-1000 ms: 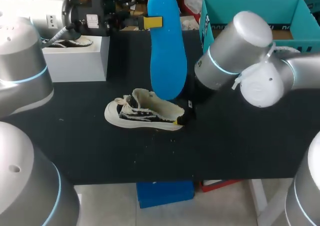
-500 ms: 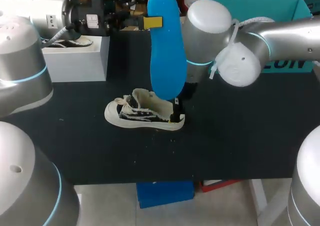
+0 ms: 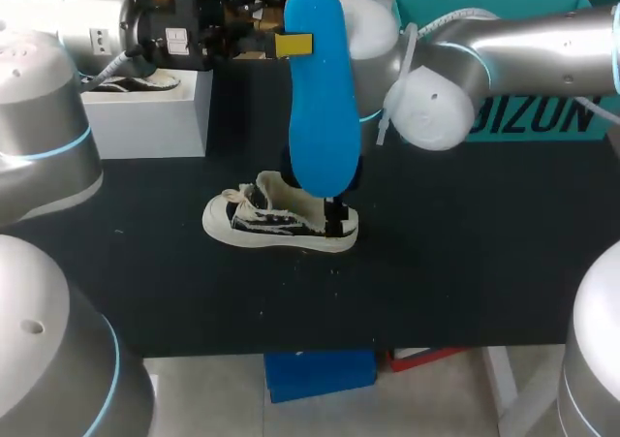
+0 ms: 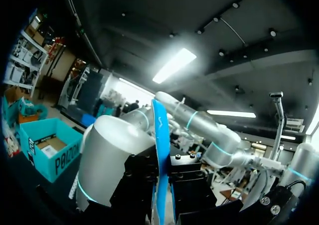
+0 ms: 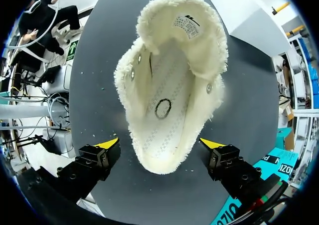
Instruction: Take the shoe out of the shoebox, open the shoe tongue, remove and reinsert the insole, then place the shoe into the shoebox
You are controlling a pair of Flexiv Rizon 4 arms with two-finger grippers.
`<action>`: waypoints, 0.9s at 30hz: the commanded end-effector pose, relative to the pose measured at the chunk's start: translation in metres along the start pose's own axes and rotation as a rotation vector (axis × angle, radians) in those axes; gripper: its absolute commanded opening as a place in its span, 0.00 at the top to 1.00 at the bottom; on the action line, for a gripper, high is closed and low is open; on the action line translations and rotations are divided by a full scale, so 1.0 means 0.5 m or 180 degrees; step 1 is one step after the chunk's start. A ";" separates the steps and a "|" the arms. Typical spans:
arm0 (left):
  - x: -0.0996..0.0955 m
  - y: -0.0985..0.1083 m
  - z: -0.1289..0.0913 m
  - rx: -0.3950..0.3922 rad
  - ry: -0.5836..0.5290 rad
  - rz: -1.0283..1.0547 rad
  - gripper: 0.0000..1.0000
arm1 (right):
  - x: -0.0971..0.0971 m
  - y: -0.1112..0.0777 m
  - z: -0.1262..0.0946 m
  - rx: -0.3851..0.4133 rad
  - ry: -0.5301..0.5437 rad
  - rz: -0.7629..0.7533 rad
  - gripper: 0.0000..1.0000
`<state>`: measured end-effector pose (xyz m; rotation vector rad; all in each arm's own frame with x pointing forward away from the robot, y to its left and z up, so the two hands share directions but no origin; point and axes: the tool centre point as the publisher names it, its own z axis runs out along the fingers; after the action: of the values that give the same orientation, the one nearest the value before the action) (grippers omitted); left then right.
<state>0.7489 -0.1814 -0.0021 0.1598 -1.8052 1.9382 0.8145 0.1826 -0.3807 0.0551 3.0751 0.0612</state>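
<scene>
**A:** Where was the left arm [image 3: 87,20]?

**B:** It extended level from the left side. The left gripper [image 3: 294,43] was clamped on the upright blue insole [image 3: 320,98], one finger on each face.

**A:** And the right arm [image 3: 523,40]?

**B:** It entered from the right and bent past the middle, wrist turned down. The right gripper [image 5: 159,144] pointed straight down, its yellow-tipped fingers spread wide.

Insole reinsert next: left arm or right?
Left. The left gripper is shut on the blue insole, held upright with its lower end by the shoe opening. The right gripper is open astride the heel, probably better for steadying.
</scene>
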 end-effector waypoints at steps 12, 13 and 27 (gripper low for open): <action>-0.002 0.002 0.002 0.0005 -0.0012 0.0003 1.00 | 0.004 -0.003 0.008 -0.0156 -0.0031 0.0060 0.00; -0.002 0.002 0.002 0.0005 -0.0012 0.0003 1.00 | 0.004 -0.003 0.007 -0.0162 -0.0035 0.0055 0.00; -0.002 0.002 0.002 0.0005 -0.0012 0.0003 1.00 | -0.011 -0.004 -0.004 -0.0741 -0.0177 -0.0094 0.00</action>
<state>0.7494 -0.1812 -0.0023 0.1609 -1.8065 1.9377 0.8229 0.1891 -0.3765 0.0087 3.0091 0.3035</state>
